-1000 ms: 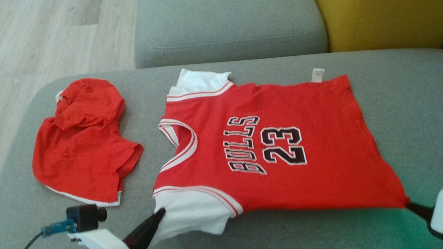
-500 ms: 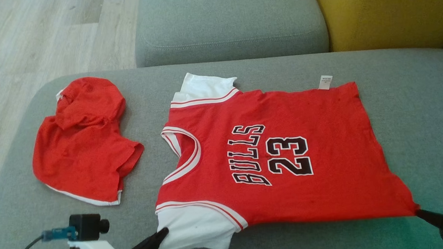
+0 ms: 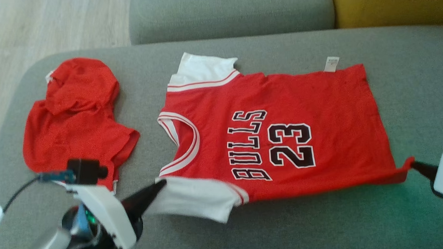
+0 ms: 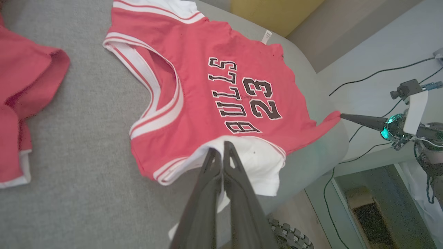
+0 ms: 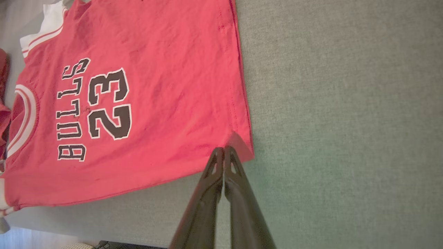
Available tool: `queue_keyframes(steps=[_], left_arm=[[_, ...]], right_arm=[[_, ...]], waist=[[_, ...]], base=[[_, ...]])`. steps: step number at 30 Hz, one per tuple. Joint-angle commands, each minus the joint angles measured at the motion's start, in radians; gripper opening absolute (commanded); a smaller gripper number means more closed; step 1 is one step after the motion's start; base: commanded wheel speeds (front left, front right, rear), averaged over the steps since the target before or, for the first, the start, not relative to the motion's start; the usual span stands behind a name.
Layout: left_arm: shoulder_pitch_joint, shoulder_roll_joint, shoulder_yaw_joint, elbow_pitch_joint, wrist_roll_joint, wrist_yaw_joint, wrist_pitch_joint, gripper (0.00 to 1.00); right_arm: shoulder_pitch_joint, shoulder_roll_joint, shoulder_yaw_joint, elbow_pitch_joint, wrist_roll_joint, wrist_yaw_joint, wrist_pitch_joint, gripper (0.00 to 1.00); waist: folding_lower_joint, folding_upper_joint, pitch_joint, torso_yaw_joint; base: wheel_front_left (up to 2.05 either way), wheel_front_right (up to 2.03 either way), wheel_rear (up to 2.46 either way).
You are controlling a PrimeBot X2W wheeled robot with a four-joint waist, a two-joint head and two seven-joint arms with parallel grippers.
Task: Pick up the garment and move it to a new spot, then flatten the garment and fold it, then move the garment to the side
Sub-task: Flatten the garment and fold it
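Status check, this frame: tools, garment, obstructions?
Left tool shut on jersey, near white sleeve. Right tool shut on hem corner. Jersey spread face up on grey cushion. Red shorts beside it, apart, not obstructing.

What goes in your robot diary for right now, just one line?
jersey: spread on sofa | left gripper: shut on its sleeve | right gripper: shut on its hem corner | step: flattening

Red "BULLS 23" jersey (image 3: 282,136) — spread flat, near edge lifted.
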Motion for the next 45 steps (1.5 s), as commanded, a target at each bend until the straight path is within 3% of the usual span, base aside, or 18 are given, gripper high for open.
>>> queue_keyframes(steps=[1,13,24,25,26,31,36,40,45], left_arm=[[-0.101,0.012,0.066,-0.009,-0.004,0.003,0.0,0.0],[-0.301,-0.071,0.073,0.152,-0.023,-0.041,0.033,0.0],[-0.397,-0.11,0.063,0.28,-0.033,-0.06,0.066,0.0],[-0.405,-0.115,0.063,0.294,-0.031,-0.055,0.065,0.4],[-0.413,-0.121,0.065,0.311,-0.026,-0.046,0.058,1.0],[-0.459,-0.162,0.091,0.378,0.002,-0.013,-0.021,1.0],[-0.522,-0.245,0.186,0.476,0.065,0.008,-0.32,1.0],[-0.532,-0.289,0.228,0.544,0.093,0.006,-0.489,1.0],[-0.48,-0.319,0.278,0.552,0.13,-0.007,-0.563,1.0]], right_arm=[[-0.075,-0.018,0.016,-0.02,-0.015,-0.001,-0.019,0.0],[-0.242,-0.006,0.068,0.117,-0.084,-0.001,-0.162,0.0],[-0.332,-0.015,0.138,0.23,-0.09,-0.001,-0.311,0.02],[-0.34,-0.016,0.142,0.237,-0.095,-0.001,-0.332,1.0],[-0.349,-0.015,0.141,0.248,-0.098,-0.001,-0.352,1.0],[-0.385,-0.01,0.145,0.288,-0.1,-0.001,-0.442,1.0],[-0.413,-0.002,0.129,0.343,-0.108,-0.001,-0.569,1.0],[-0.406,0.006,0.126,0.359,-0.098,-0.001,-0.679,1.0],[-0.355,0.011,0.147,0.32,-0.068,-0.001,-0.828,1.0]], waist=[[0.0,-0.0001,0.025,-0.003],[0.0,-0.0001,0.138,-0.007],[0.0,-0.0001,0.183,-0.012],[0.0,-0.0001,0.186,-0.012],[0.0,-0.0001,0.188,-0.013],[0.0,-0.0001,0.196,-0.016],[0.0,-0.0001,0.193,-0.018],[0.0,-0.0001,0.173,-0.02],[0.0,-0.0001,0.133,-0.015]], base=[[0.0,0.0,0.0],[0.0,0.0,0.0],[0.0,0.0,0.0],[0.0,0.0,0.0],[0.0,0.0,0.0],[0.0,0.0,0.0],[0.0,0.0,0.0],[0.0,0.0,0.0],[0.0,0.0,0.0]])
